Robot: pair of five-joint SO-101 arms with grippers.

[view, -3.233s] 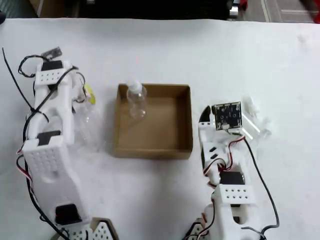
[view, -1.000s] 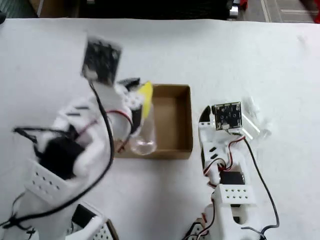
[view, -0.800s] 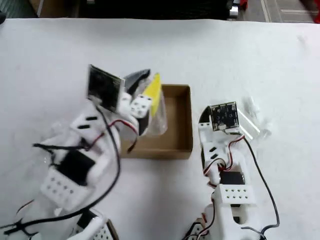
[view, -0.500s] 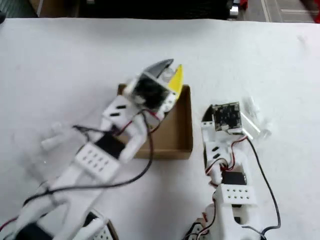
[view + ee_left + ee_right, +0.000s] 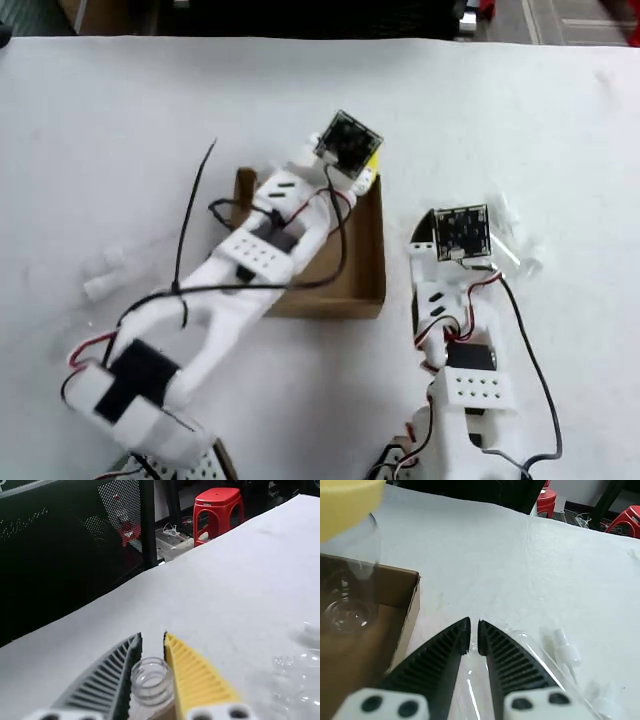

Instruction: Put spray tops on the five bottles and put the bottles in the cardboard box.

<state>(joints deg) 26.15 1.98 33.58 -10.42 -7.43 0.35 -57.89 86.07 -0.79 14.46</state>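
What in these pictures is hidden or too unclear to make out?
High view: the left arm covers most of the cardboard box, so what lies inside is hidden.
Left wrist view: the picture's edge cuts off the clear bottle in the left hand below its neck.
High view: the pale clear items on the table beside the left arm are too faint to name.

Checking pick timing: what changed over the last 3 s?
The left gripper lifted a clear bottle from the left side and swung it across to the far right corner of the cardboard box. It now holds the bottle there by its open neck. The right gripper stayed beside the spray tops.
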